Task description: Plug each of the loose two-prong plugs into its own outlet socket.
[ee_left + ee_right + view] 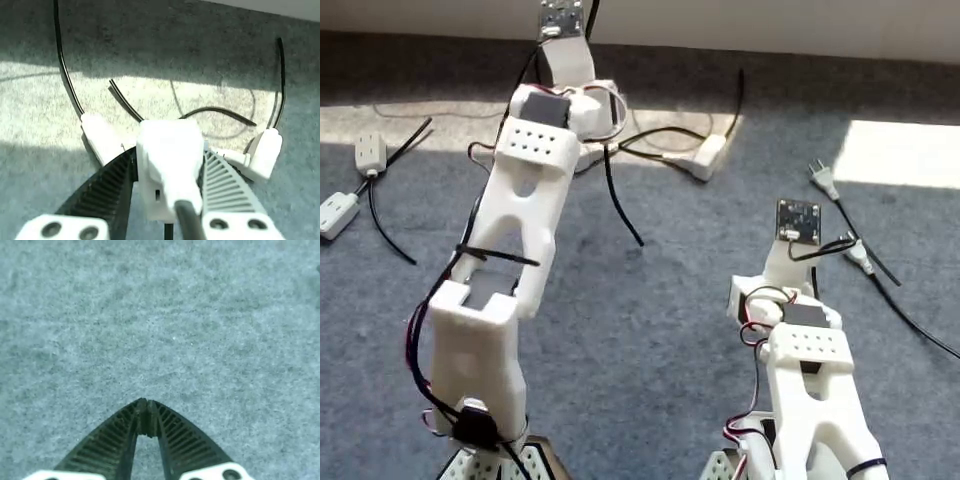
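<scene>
Your left claw (169,150) is clamped on a white socket (167,175) near the carpet's (670,300) far edge. Your right claw (147,406) is closed, empty. A loose plug (823,178) lies toward the right edge

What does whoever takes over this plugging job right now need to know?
Left end effector: shut on a white connector with a black cord; plug or socket, I cannot tell.
Right end effector: shut, empty, above bare carpet.
A socket and a second socket lie at the carpet's left side; a two-prong plug and a white cord end lie loose near the right arm.
Done: at least one plug seated in a socket at the carpet's far middle.
Left: likely the loose plugs near the right arm.
</scene>
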{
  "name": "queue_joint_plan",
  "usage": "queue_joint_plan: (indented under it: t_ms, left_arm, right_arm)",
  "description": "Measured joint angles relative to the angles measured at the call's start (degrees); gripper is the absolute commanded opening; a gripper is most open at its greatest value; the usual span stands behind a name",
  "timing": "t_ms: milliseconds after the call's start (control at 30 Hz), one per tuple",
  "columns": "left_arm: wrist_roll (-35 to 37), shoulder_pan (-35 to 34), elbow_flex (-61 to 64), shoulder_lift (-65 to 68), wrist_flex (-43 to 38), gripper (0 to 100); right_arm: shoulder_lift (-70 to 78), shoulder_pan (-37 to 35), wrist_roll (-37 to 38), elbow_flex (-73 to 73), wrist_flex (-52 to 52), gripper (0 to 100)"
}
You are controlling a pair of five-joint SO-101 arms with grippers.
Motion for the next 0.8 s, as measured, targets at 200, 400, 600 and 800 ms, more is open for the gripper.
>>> queue_joint_plan:
  t_ms: [200, 400, 600, 800]
  left_arm:
    - [-3.78, -1.85, -26.29, 24.62, -0.62, 9]
    - [-7.12, -1.67, -48.97, 41.32, 2.64, 35]
    - [-7.38, -2.2, -56.18, 43.16, 8.88, 36]
    - [-7.47, -5.27, -56.18, 40.0, 8.88, 36]
  right_arm:
    - [0.0, -0.09, 0.0, 2.64, -3.96, 0.8]
    - [0.0, 0.0, -0.09, 5.1, -8.97, 0.8]
    - [0.0, 0.0, -0.09, 5.98, -11.6, 0.8]
    - [0.0, 0.0, -0.09, 5.98, -11.78, 0.8]
